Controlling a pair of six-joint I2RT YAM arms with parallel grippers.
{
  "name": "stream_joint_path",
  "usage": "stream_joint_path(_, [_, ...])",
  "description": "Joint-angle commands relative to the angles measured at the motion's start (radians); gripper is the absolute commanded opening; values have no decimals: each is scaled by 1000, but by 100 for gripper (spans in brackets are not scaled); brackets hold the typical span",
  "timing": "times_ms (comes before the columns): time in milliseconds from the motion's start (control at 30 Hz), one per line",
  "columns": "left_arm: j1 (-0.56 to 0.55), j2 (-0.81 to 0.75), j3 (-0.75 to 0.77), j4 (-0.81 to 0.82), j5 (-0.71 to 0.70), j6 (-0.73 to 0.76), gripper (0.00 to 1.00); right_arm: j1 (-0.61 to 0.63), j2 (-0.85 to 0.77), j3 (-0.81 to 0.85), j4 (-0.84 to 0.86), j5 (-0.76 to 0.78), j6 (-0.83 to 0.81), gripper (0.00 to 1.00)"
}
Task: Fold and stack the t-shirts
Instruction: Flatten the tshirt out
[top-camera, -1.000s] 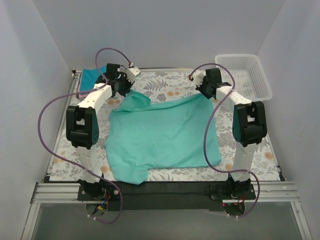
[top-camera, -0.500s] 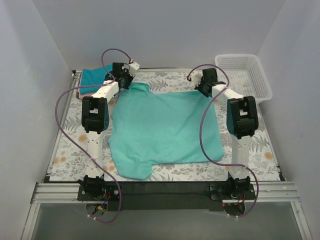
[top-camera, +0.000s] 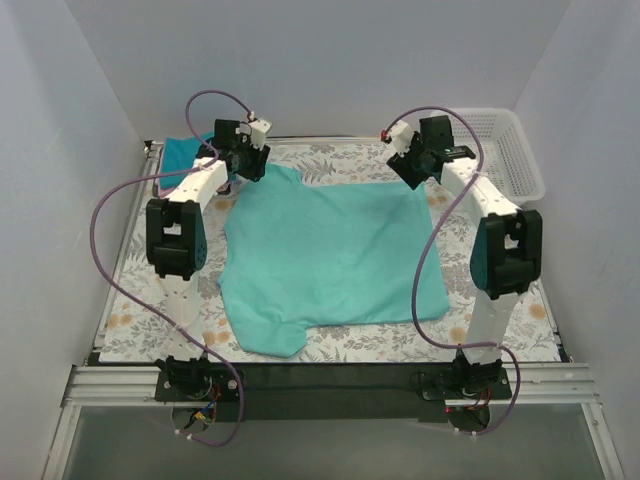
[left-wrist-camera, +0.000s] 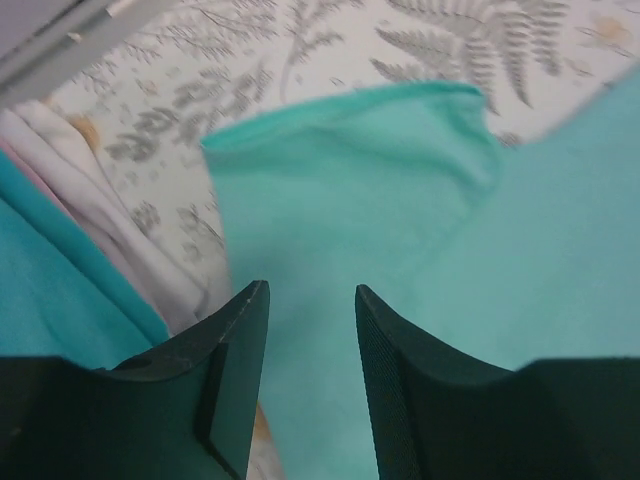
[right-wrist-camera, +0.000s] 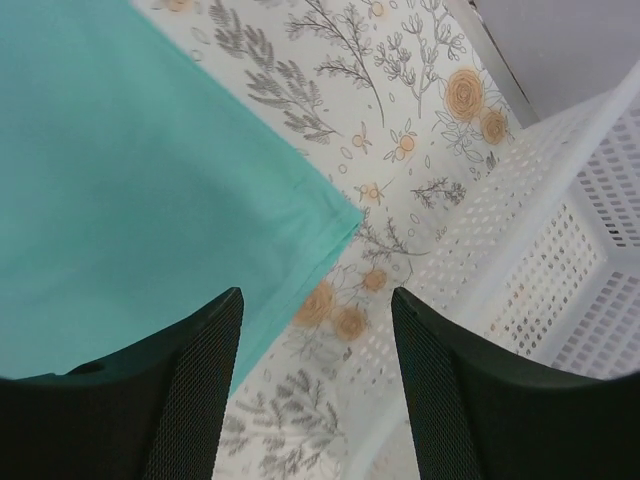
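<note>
The sea-green t-shirt lies spread flat in the middle of the table, one sleeve at its far left. My left gripper hovers over that sleeve, open, with nothing between its fingers. My right gripper hangs open above the shirt's far right corner, apart from the cloth. A darker teal-blue t-shirt lies at the back left, with a pale pink t-shirt showing under its edge.
A white mesh basket stands at the back right, close beside the right gripper. The floral table cover shows around the shirt. White walls close in the back and both sides.
Both grippers have opened and let go of the sea-green shirt's far edge. The shirt was drawn back and now lies flat, and the right gripper has lifted slightly.
</note>
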Motion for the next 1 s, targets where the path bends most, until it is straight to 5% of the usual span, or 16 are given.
stream_joint_path(0, [-1, -288, -186, -178, 133, -70, 38, 0, -195, -52, -215, -246, 27, 57])
stream_joint_path(167, [-1, -468, -469, -332, 177, -87, 38, 0, -347, -300, -424, -331, -1, 51])
stream_joint_path(333, [-1, -571, -727, -321, 142, -90, 38, 1, -378, -474, -423, -312, 18, 41])
stream_joint_path(433, [-1, -533, -758, -302, 99, -95, 37, 0, -315, -497, -383, -279, 44, 36])
stream_joint_path(667, [-1, -344, -640, -275, 41, -136, 36, -3, -130, -445, -250, -185, 85, 33])
stream_joint_path(967, [1, -13, -132, -373, 71, -129, 35, -11, 93, -102, -231, -98, 108, 33])
